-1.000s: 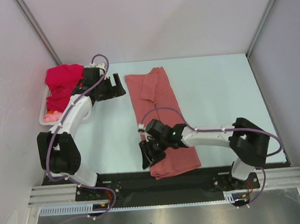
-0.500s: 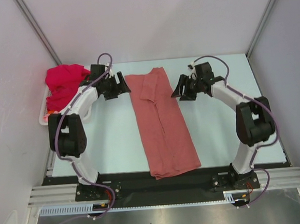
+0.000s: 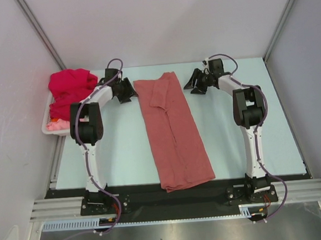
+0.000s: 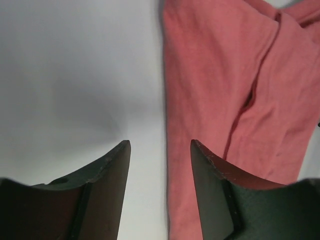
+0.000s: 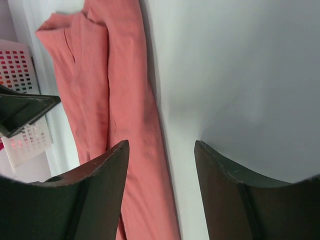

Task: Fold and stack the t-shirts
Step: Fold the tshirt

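The dusty salmon-red t-shirt [image 3: 175, 131] lies folded into a long strip down the middle of the table [image 3: 245, 135], creased and doubled at its far end. Bare table runs along both long edges. The left gripper [image 3: 129, 91] and right gripper [image 3: 192, 86] flank that far end, just beside the cloth (neither touches it), jaws spread and empty.

A white plastic basket [image 3: 45, 127] sits at the far left edge of a pale blue table [image 3: 239, 136], boxed in by white walls [image 3: 169, 19]. A black strip [image 3: 172, 197] and a metal rail [image 3: 56, 208] line the near edge.
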`<state>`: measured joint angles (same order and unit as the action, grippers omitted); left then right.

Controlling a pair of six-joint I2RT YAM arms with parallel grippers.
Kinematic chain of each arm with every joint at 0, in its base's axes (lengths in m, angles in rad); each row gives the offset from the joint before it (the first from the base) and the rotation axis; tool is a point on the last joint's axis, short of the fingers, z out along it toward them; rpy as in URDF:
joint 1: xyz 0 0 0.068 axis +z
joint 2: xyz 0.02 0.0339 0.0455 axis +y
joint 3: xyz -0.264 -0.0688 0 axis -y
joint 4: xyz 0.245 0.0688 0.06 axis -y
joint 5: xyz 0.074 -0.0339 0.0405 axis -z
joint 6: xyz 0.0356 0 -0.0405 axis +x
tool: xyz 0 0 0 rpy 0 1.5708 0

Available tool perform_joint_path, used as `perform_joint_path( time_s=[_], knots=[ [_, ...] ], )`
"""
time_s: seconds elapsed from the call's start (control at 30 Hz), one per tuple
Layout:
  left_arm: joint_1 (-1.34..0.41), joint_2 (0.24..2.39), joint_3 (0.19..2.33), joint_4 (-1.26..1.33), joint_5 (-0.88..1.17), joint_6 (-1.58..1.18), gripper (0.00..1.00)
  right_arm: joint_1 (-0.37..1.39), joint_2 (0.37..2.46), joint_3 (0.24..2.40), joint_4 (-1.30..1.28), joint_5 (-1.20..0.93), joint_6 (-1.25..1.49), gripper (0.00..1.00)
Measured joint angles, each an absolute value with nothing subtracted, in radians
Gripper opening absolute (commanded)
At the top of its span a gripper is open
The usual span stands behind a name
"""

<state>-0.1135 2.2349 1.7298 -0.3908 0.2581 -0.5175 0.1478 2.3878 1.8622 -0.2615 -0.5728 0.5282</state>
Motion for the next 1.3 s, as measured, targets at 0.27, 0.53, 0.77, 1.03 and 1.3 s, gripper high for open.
perform_joint_path(
  time_s=[0.27, 0.53, 0.77, 1.03, 1.3],
  knots=[
    [-0.105, 2.355, 1.873, -0.350, 0.247, -0.598, 0.59, 0.162, 2.568, 2.097, -0.230, -0.616, 0.590, 0.52],
    [-0.082, 2.549, 2.117, -0.316, 0.329, -0.693, 0.30, 0.173, 2.673, 2.214, -0.160, -0.638, 0.715, 0.41],
    [-0.078, 2.666, 2.253, -0.265, 0.397, -0.770, 0.00, 0.174, 2.724, 2.225, -0.056, -0.651, 0.855, 0.20],
    [-0.084, 2.773, 2.354, -0.123, 0.430, -0.896, 0.00, 0.159, 2.764, 2.254, -0.007, -0.630, 0.925, 0.00],
    [-0.106, 2.863, 2.449, -0.009, 0.404, -0.997, 0.11, 0.141, 2.756, 2.235, 0.039, -0.538, 0.954, 0.03]
  ],
)
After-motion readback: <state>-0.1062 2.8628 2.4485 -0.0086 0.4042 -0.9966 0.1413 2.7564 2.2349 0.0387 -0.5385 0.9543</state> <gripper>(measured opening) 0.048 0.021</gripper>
